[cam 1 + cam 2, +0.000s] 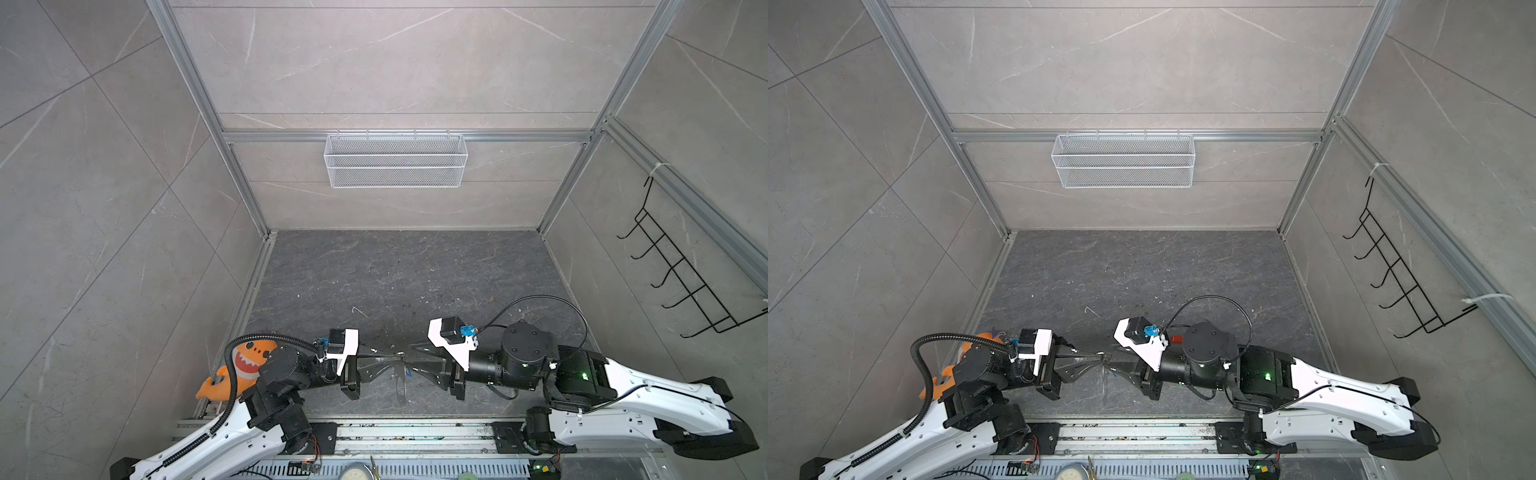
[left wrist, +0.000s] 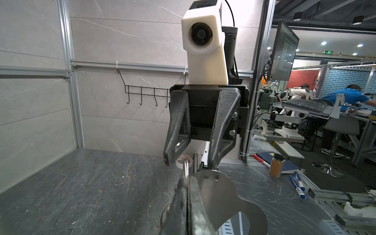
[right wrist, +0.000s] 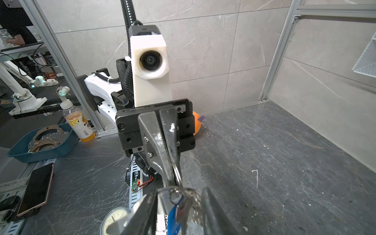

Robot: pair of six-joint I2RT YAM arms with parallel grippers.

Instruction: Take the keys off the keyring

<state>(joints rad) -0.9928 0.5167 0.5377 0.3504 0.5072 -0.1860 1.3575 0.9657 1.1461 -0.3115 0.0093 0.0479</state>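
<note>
Pinching stiff keyring (image 2: 219, 191) tight in left claw (image 2: 186, 183); right claw (image 2: 191, 162) part-spread around keys (image 3: 183, 205), likely light, slippery; grab blue tag (image 3: 174, 215).

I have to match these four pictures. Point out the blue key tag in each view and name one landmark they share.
In a top view: blue key tag, a speck beyond the left gripper tip.
In a top view: same speck, low centre.
Left wrist: not in it.
Right wrist: close to the lens, between the right gripper's open jaws.
Landmark: the left gripper, jaws shut on the silver ring, shows in all four.
</note>
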